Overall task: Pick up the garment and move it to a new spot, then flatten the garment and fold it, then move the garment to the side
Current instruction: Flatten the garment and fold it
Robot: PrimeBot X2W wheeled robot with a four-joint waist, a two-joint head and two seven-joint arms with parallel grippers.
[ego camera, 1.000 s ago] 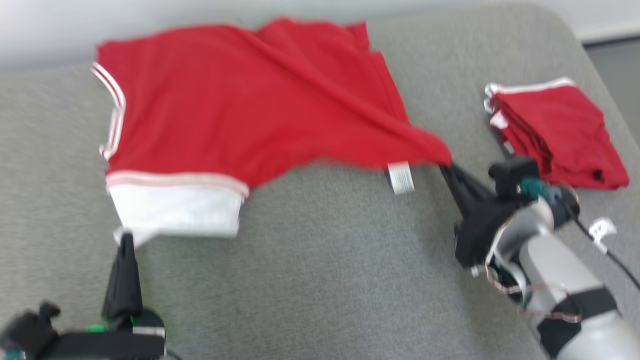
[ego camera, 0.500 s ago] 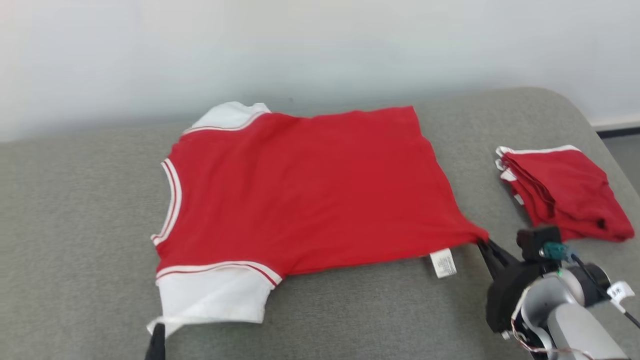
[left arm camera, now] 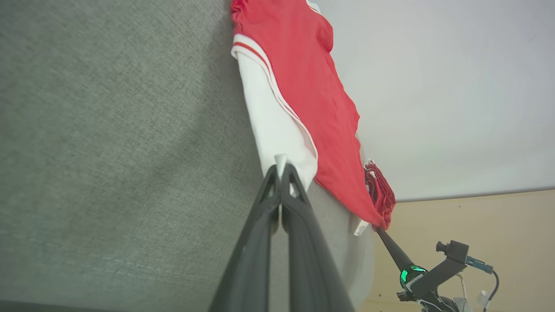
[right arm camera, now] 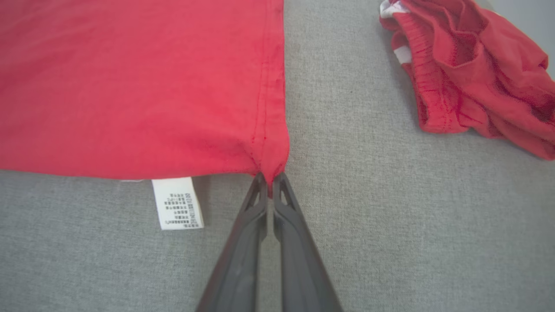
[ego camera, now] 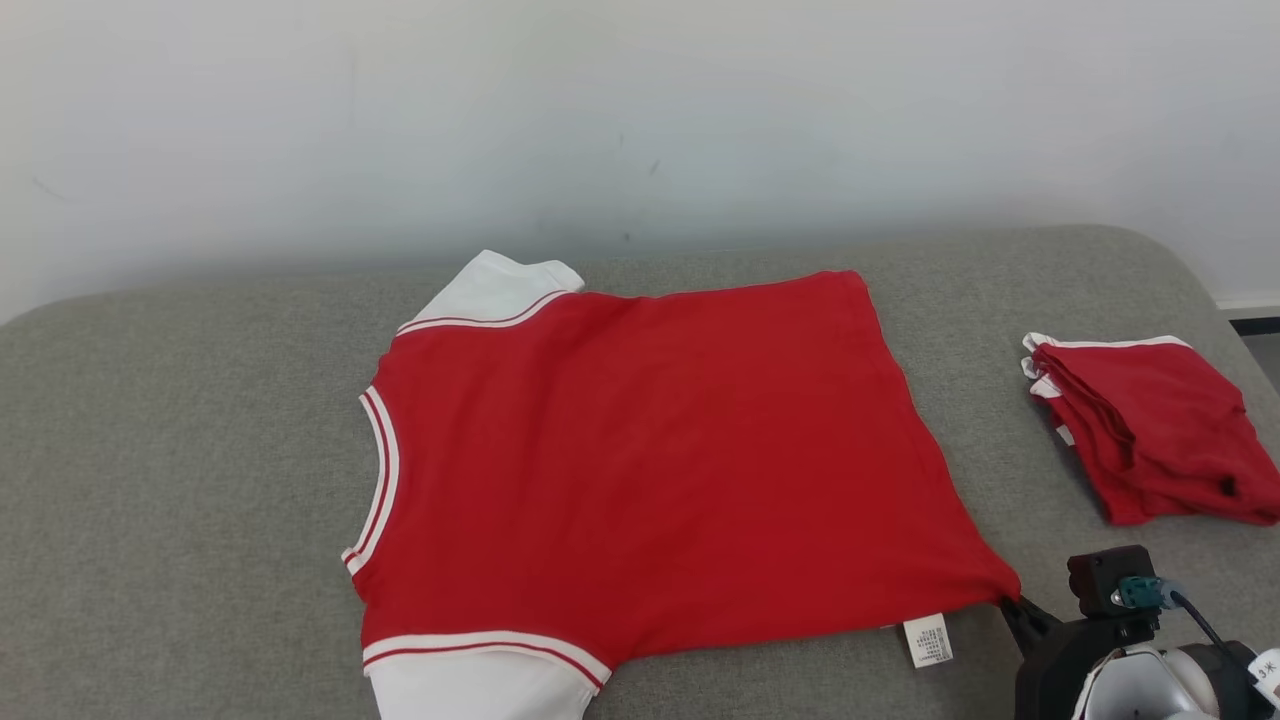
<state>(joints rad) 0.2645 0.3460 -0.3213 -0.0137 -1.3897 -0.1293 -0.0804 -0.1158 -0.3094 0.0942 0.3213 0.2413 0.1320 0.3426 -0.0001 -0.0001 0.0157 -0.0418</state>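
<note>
On the garment (ego camera: pixel 650 450), left fingers (left arm camera: pixel 258 225) clamp sleeve edge (left arm camera: pixel 281 159), right fingers (right arm camera: pixel 243 234) hem corner (right arm camera: pixel 272 161).

We've got one printed item here: a small white care label (right arm camera: pixel 177 203) hanging from the near hem of the red garment (right arm camera: pixel 130 86). It hangs above the grey surface (right arm camera: pixel 390 225), just left of the corner pinched in the right claw (right arm camera: pixel 269 177). In the right wrist view we see short rows of dark print stacked down it, but the characters are too small to make out. In the head view there's also a white tag (ego camera: pixel 1268 672) at the near right edge, with dark marks we can't read. Nothing legible.
</note>
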